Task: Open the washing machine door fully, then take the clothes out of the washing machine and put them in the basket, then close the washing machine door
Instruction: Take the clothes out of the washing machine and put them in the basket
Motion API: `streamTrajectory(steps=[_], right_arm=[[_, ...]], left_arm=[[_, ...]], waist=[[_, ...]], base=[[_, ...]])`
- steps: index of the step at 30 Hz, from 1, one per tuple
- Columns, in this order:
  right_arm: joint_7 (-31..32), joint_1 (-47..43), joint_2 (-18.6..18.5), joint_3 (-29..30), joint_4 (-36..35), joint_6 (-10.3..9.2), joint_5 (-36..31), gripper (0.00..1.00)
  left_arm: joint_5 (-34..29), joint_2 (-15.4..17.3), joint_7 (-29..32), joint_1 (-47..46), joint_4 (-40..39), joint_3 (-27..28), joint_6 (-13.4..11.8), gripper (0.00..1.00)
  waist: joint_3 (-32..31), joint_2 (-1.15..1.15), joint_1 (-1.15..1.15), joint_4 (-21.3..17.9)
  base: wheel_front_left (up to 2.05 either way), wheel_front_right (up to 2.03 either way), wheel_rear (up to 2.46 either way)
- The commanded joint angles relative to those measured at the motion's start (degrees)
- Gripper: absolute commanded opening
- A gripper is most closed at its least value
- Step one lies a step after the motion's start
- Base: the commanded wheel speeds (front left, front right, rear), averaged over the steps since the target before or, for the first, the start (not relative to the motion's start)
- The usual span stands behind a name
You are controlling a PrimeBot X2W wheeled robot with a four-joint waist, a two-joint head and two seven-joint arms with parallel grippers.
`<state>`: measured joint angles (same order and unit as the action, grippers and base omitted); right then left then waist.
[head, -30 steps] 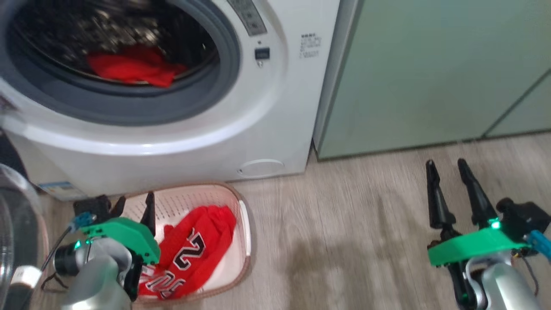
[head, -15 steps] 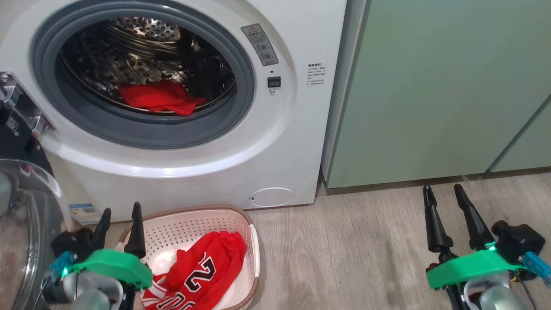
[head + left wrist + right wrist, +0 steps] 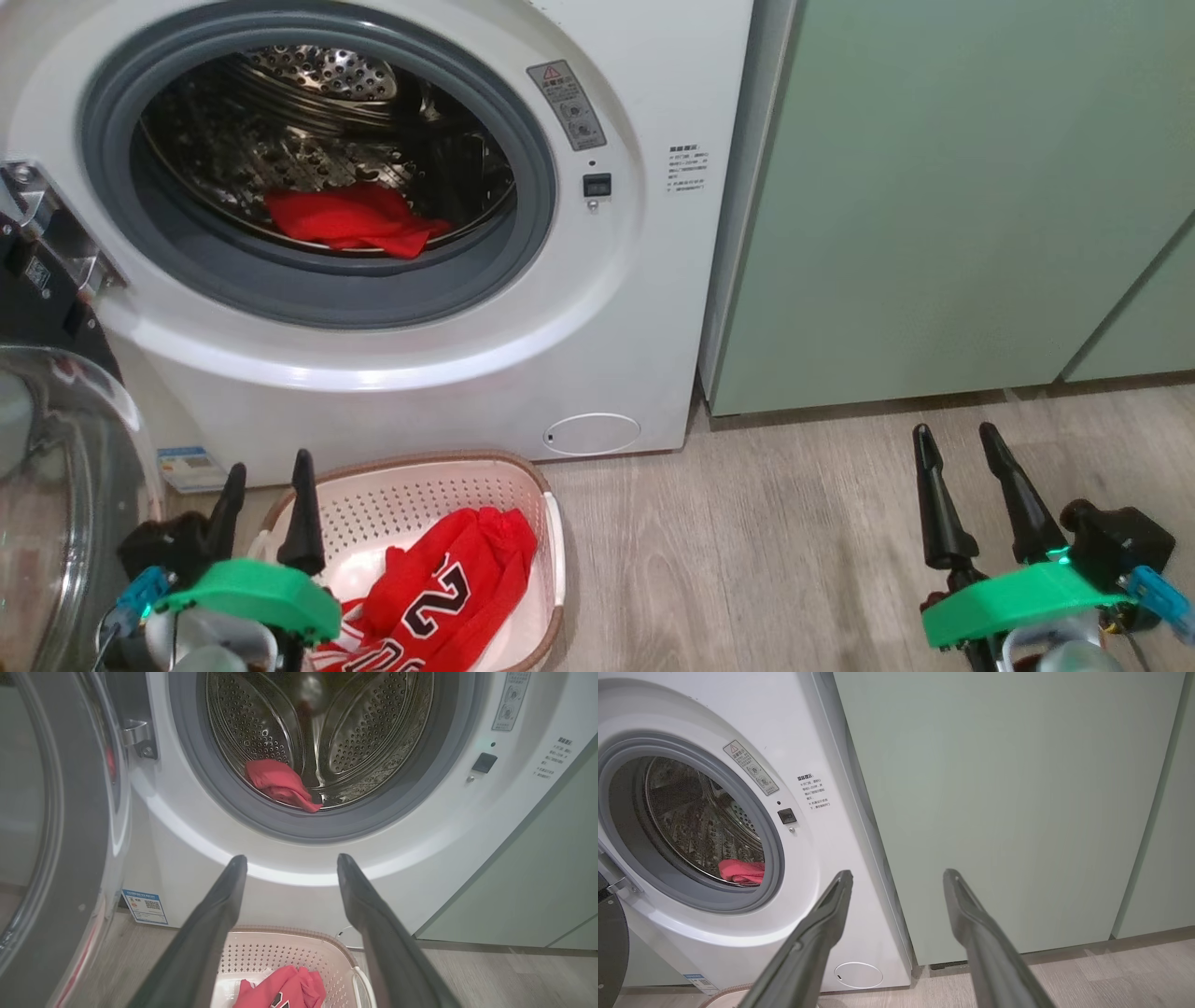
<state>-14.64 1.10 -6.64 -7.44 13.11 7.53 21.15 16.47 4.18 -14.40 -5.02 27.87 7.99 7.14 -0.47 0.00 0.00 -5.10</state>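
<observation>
The left fingers [image 3: 210, 924] stand well apart with nothing between them. They point up at the drum mouth from just above the near end of the basket [image 3: 401, 459]. The right fingers [image 3: 822, 933] are spread about as wide, also empty, and hang over the bare floor [image 3: 747, 541] in front of the green cabinet [image 3: 934, 187], well away from the work.

A red jersey [image 3: 439, 588] lies in the basket, which sits on the floor against the foot of the machine [image 3: 607, 308]. A second red garment [image 3: 350, 219] lies bunched at the bottom of the drum [image 3: 308, 112], just behind the grey gasket [image 3: 327, 299] and a little left of centre. The door [image 3: 56, 485] is swung open at the left, close beside the left arm.

The step in hand looks to be fetching that last garment, and the left arm is the better placed for it.
- **Entry:** It should rise clear of the basket rim and go in through the middle of the opening. That keeps it off the door and its hinge on one side and the gasket lip below.
- **Grasp:** The fingers should stay wide until they straddle the thickest fold of cloth, then close on the bunch itself. A loose edge could slip free.
- **Tips:** They should stop short of the perforated steel so they pinch cloth and do not scrape metal.
- **Withdrawal:** Lifting the garment up and over the gasket should keep it from dragging or catching, before it is let go beside the jersey.
</observation>
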Motion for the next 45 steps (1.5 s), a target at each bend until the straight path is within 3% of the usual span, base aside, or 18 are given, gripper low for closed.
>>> streamTrajectory(steps=[1,10,15,24,31,40,45], right_arm=[[-0.4,1.3,-0.1,-1.4,-1.6,-0.04,-0.1,1.0],[-0.4,1.5,0.0,-1.6,-1.5,-0.04,0.0,1.0],[-0.4,2.9,0.0,-1.9,-1.5,-0.04,0.3,1.0],[-0.4,7.8,0.4,-2.3,-2.0,-0.04,0.9,1.0],[-0.4,12.0,1.1,-2.7,-2.5,-0.04,1.5,1.0],[-0.4,15.3,1.7,-2.7,-3.0,-0.04,1.9,1.0],[-0.4,17.0,2.0,-3.2,-3.5,-0.04,2.2,1.0]], left_arm=[[-0.6,0.5,-0.6,-2.0,-1.5,1.9,0.3,1.0],[-1.6,0.4,-0.2,-7.2,3.6,-0.6,0.3,1.0],[-2.1,1.4,5.3,-15.2,7.5,-2.3,-0.3,1.0],[-2.8,3.0,21.2,-35.1,12.0,-4.5,-3.7,1.0],[-6.3,7.8,30.3,-49.9,18.2,-6.1,-7.9,1.0],[-9.4,12.1,34.6,-63.1,26.9,-8.1,-11.2,1.0],[-11.7,14.9,33.7,-68.6,30.7,-9.4,-13.9,1.0]], waist=[[0.1,0.0,0.0,-0.1],[1.8,0.0,0.0,-0.3],[4.9,0.0,0.0,-1.1],[14.5,0.0,0.0,-4.2],[22.1,0.0,0.0,-7.8],[29.5,0.0,0.0,-11.5],[32.5,0.0,0.0,-13.0]], base=[[0.0,0.0,0.0],[0.0,0.0,0.0],[0.0,0.0,0.0],[0.0,0.0,0.0],[0.0,0.0,0.0],[0.0,0.0,0.0],[0.0,0.0,0.0]])
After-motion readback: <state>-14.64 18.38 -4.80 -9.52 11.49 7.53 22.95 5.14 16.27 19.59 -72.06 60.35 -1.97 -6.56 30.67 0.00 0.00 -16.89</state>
